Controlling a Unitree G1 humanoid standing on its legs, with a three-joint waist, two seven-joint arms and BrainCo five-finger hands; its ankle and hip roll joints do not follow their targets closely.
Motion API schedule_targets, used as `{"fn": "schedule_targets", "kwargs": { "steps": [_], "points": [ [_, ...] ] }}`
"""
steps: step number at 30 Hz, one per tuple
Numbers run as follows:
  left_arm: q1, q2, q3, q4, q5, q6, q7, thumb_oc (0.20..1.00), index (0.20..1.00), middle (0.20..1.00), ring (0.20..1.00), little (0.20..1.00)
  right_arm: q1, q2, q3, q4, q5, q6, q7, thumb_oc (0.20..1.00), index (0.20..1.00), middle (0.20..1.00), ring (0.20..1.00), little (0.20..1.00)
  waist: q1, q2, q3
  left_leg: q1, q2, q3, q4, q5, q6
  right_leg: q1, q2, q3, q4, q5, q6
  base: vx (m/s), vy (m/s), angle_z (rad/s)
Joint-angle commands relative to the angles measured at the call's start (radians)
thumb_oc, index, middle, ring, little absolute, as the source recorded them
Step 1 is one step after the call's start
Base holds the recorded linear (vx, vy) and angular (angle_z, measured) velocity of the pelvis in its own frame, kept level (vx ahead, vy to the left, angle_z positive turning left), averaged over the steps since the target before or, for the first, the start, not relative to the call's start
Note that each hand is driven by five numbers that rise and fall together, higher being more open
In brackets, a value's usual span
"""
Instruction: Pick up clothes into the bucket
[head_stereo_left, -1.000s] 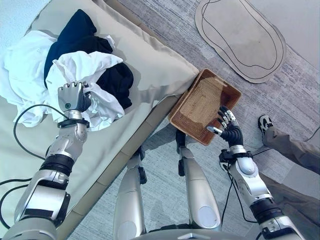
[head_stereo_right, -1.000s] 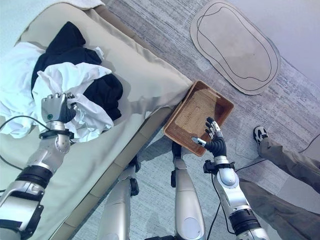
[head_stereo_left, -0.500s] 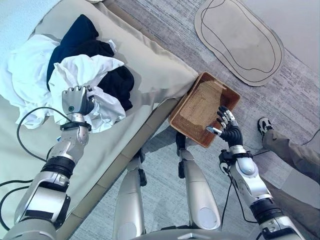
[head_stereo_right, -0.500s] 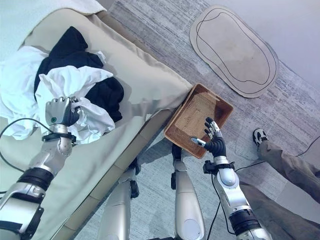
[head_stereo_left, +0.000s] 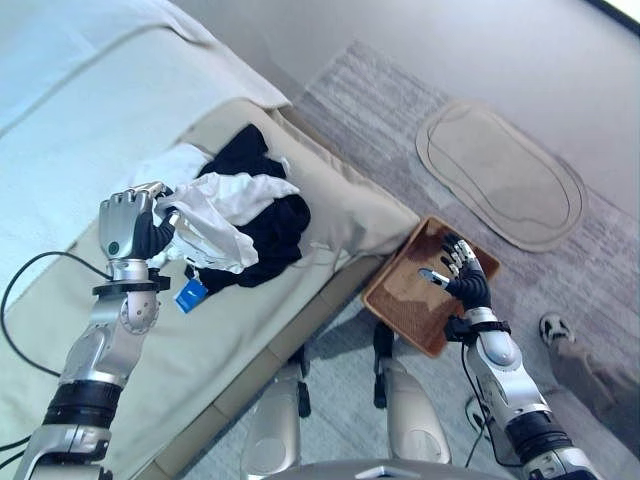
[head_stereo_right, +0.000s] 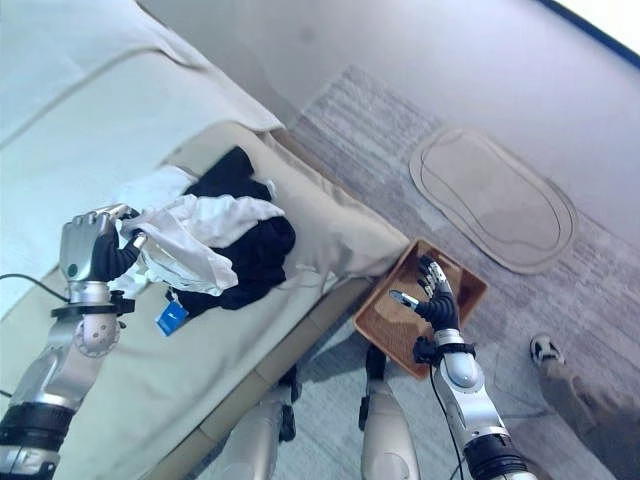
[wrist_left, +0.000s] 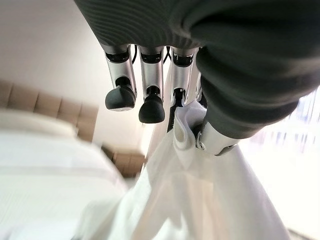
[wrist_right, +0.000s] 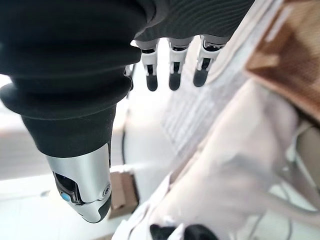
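Our left robot hand (head_stereo_left: 128, 224) has its fingers curled round a fold of the white garment (head_stereo_left: 225, 212), and our left wrist view shows the white cloth (wrist_left: 200, 190) pinched between thumb and fingers and hanging away from the palm. The garment is lifted at the gripped end, while its far end drapes onto the heap of dark clothes (head_stereo_left: 268, 215) that lies on the bed (head_stereo_left: 330, 200) just beside the robot hand, on the side toward our right arm. The basket (head_stereo_left: 405, 300) stands on the floor well apart from the left robot hand, across the bed's edge and lower down. Our right robot hand (head_stereo_left: 462, 278) hovers over the basket's near rim with its fingers spread and relaxed, holding nothing, so it is the nearer one to the basket, while the left is the nearer one to the clothes. We judge the coming move turns on carrying the garment from the left robot hand across toward the right one. A small blue tag (head_stereo_left: 190, 293) hangs under the clothes near the left wrist; any print on it is too small for us to read.
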Motion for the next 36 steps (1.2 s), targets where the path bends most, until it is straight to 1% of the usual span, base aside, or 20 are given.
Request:
{"fn": "schedule_targets", "kwargs": {
  "steps": [1,4,6,8,12,14,15,16,17,18,19,20,21,22,26,27,28,29,31,36],
  "points": [
    [-0.048,0.079,0.054,-0.044,-0.101,-0.070,0.005,0.200,0.200,0.200,0.200,0.200,-0.054,0.007,0.035,-0.012,-0.077,-0.027,0.003,1.000,1.000,1.000,1.000,1.000,0.011,-0.039,-0.090,0.007,0.004,-0.010,0.088,-0.085,-0.013,0.079,-0.102,-0.055,-0.074,0.073,0.077,0.08,-0.040,0.12],
    [-0.066,0.082,0.069,-0.080,-0.145,-0.086,-0.010,0.200,0.200,0.200,0.200,0.200,-0.078,0.000,0.057,-0.017,-0.113,-0.021,0.008,1.000,1.000,1.000,1.000,1.000,0.017,-0.037,-0.100,0.046,0.003,-0.011,0.072,-0.084,-0.014,0.114,-0.099,-0.066,-0.082,0.066,0.076,0.08,-0.035,0.12],
    [-0.106,0.089,0.060,-0.110,-0.207,-0.108,-0.038,0.200,0.200,0.200,0.200,0.200,-0.124,-0.031,0.103,-0.055,-0.222,-0.004,0.015,1.000,1.000,1.000,1.000,1.000,0.024,-0.036,-0.119,0.091,0.005,-0.010,0.059,-0.093,-0.014,0.159,-0.094,-0.073,-0.091,0.053,0.075,0.10,-0.040,0.11],
    [-0.121,0.095,0.054,-0.120,-0.218,-0.114,-0.046,0.200,0.200,0.200,0.200,0.200,-0.137,-0.038,0.116,-0.067,-0.238,-0.004,0.021,1.000,1.000,1.000,1.000,1.000,0.024,-0.037,-0.127,0.098,0.003,-0.010,0.053,-0.088,-0.013,0.166,-0.095,-0.075,-0.094,0.056,0.074,0.06,-0.031,0.07],
    [-0.238,0.122,-0.034,-0.141,-0.332,-0.144,-0.102,0.200,0.200,0.200,0.200,0.200,-0.243,-0.053,0.235,-0.112,-0.322,0.013,0.070,1.000,1.000,1.000,1.000,1.000,0.034,-0.036,-0.161,0.150,0.008,-0.006,0.037,-0.090,-0.013,0.215,-0.088,-0.083,-0.105,0.045,0.074,0.07,-0.033,0.02],
    [-0.257,0.126,-0.057,-0.146,-0.353,-0.147,-0.120,0.200,0.200,0.200,0.200,0.200,-0.270,-0.046,0.262,-0.122,-0.333,0.019,0.078,1.000,1.000,1.000,1.000,1.000,0.036,-0.036,-0.165,0.162,0.009,-0.009,0.032,-0.090,-0.013,0.227,-0.086,-0.082,-0.108,0.042,0.074,0.07,-0.031,-0.02],
    [-0.298,0.108,-0.107,-0.162,-0.423,-0.161,-0.142,0.200,0.200,0.200,0.200,0.200,-0.335,-0.011,0.318,-0.109,-0.337,0.028,0.087,1.000,1.000,1.000,1.000,1.000,0.041,-0.034,-0.176,0.175,0.012,-0.008,0.028,-0.091,-0.013,0.242,-0.084,-0.087,-0.112,0.038,0.074,0.03,-0.022,-0.02],
    [-0.300,0.109,-0.107,-0.161,-0.425,-0.161,-0.144,0.200,0.200,0.200,0.200,0.200,-0.337,-0.010,0.318,-0.106,-0.338,0.027,0.086,1.000,1.000,1.000,1.000,1.000,0.041,-0.035,-0.174,0.176,0.012,-0.008,0.028,-0.091,-0.013,0.243,-0.084,-0.087,-0.113,0.038,0.074,0.06,-0.039,0.02],
    [-0.331,0.078,-0.155,-0.177,-0.492,-0.170,-0.170,0.200,0.200,0.200,0.200,0.200,-0.392,0.043,0.365,-0.086,-0.309,0.036,0.098,1.000,1.000,1.000,1.000,1.000,0.047,-0.033,-0.184,0.186,0.012,-0.010,0.024,-0.091,-0.013,0.254,-0.083,-0.089,-0.115,0.037,0.072,0.03,-0.018,0.04],
    [-0.334,0.079,-0.156,-0.176,-0.494,-0.169,-0.171,0.200,0.200,0.200,0.200,0.200,-0.396,0.045,0.365,-0.083,-0.308,0.035,0.098,1.000,1.000,1.000,1.000,1.000,0.047,-0.034,-0.182,0.188,0.012,-0.011,0.023,-0.091,-0.013,0.255,-0.083,-0.090,-0.116,0.037,0.072,0.04,-0.033,0.03],
    [-0.366,0.050,-0.203,-0.189,-0.523,-0.163,-0.184,0.200,0.200,0.200,0.200,0.200,-0.433,0.100,0.408,-0.043,-0.268,0.051,0.108,1.000,1.000,1.000,1.000,1.000,0.052,-0.035,-0.189,0.196,0.012,-0.013,0.021,-0.091,-0.013,0.266,-0.083,-0.093,-0.117,0.036,0.071,0.02,-0.017,0.04],
    [-0.369,0.051,-0.204,-0.188,-0.524,-0.163,-0.184,0.200,0.200,0.200,0.200,0.200,-0.436,0.102,0.407,-0.040,-0.267,0.049,0.108,1.000,1.000,1.000,1.000,1.000,0.052,-0.035,-0.187,0.196,0.012,-0.013,0.021,-0.091,-0.013,0.267,-0.083,-0.093,-0.118,0.035,0.071,0.04,-0.028,0.06],
    [-0.403,0.019,-0.253,-0.212,-0.535,-0.157,-0.208,0.200,0.200,0.200,0.200,0.200,-0.474,0.152,0.451,-0.015,-0.223,0.066,0.135,1.000,1.000,1.000,1.000,1.000,0.057,-0.036,-0.194,0.204,0.012,-0.015,0.017,-0.091,-0.012,0.276,-0.080,-0.096,-0.121,0.034,0.069,0.03,-0.019,0.07],
    [-0.413,0.007,-0.271,-0.221,-0.539,-0.152,-0.218,0.200,0.200,0.200,0.200,0.200,-0.487,0.166,0.463,-0.008,-0.210,0.073,0.140,1.000,1.000,1.000,1.000,1.000,0.058,-0.037,-0.196,0.207,0.013,-0.015,0.016,-0.091,-0.013,0.279,-0.079,-0.098,-0.123,0.033,0.069,0.03,-0.019,0.08],
    [-0.453,-0.043,-0.329,-0.255,-0.570,-0.144,-0.258,0.200,0.200,0.200,0.200,0.200,-0.519,0.204,0.487,0.028,-0.178,0.089,0.142,1.000,1.000,1.000,1.000,1.000,0.062,-0.039,-0.205,0.215,0.012,-0.019,0.009,-0.091,-0.012,0.291,-0.078,-0.105,-0.129,0.032,0.068,0.03,-0.008,0.09],
    [-0.495,-0.079,-0.373,-0.277,-0.586,-0.141,-0.276,0.200,0.200,0.200,0.200,0.200,-0.539,0.228,0.503,0.042,-0.144,0.100,0.147,1.000,1.000,1.000,1.000,1.000,0.064,-0.039,-0.211,0.216,0.011,-0.021,0.009,-0.090,-0.011,0.293,-0.078,-0.109,-0.129,0.032,0.068,0.01,-0.004,0.09],
    [-0.498,-0.080,-0.375,-0.276,-0.586,-0.140,-0.276,0.200,0.200,0.200,0.200,0.200,-0.541,0.228,0.502,0.043,-0.143,0.100,0.147,1.000,1.000,1.000,1.000,1.000,0.065,-0.040,-0.210,0.216,0.010,-0.022,0.009,-0.090,-0.011,0.294,-0.078,-0.109,-0.129,0.032,0.068,0.01,-0.003,0.07],
    [-0.535,-0.109,-0.409,-0.283,-0.591,-0.136,-0.288,0.200,0.200,0.200,0.200,0.200,-0.555,0.243,0.514,0.051,-0.103,0.108,0.163,1.000,1.000,1.000,1.000,1.000,0.065,-0.041,-0.215,0.216,0.009,-0.025,0.008,-0.090,-0.011,0.296,-0.078,-0.111,-0.130,0.032,0.068,0.00,0.000,0.00],
    [-0.566,-0.136,-0.440,-0.292,-0.594,-0.131,-0.305,0.200,0.200,0.200,0.200,0.200,-0.565,0.245,0.534,0.037,-0.070,0.115,0.191,1.000,1.000,1.000,1.000,1.000,0.065,-0.043,-0.219,0.218,0.008,-0.025,0.005,-0.090,-0.012,0.298,-0.078,-0.113,-0.130,0.032,0.069,0.01,0.001,0.06],
    [-0.628,-0.190,-0.492,-0.285,-0.614,-0.125,-0.321,0.200,0.200,0.200,0.200,0.200,-0.574,0.257,0.556,0.046,-0.054,0.127,0.202,1.000,1.000,1.000,1.000,1.000,0.064,-0.045,-0.230,0.224,0.008,-0.028,-0.003,-0.087,-0.011,0.304,-0.079,-0.116,-0.134,0.034,0.071,0.00,0.000,0.01]
  ]
}}
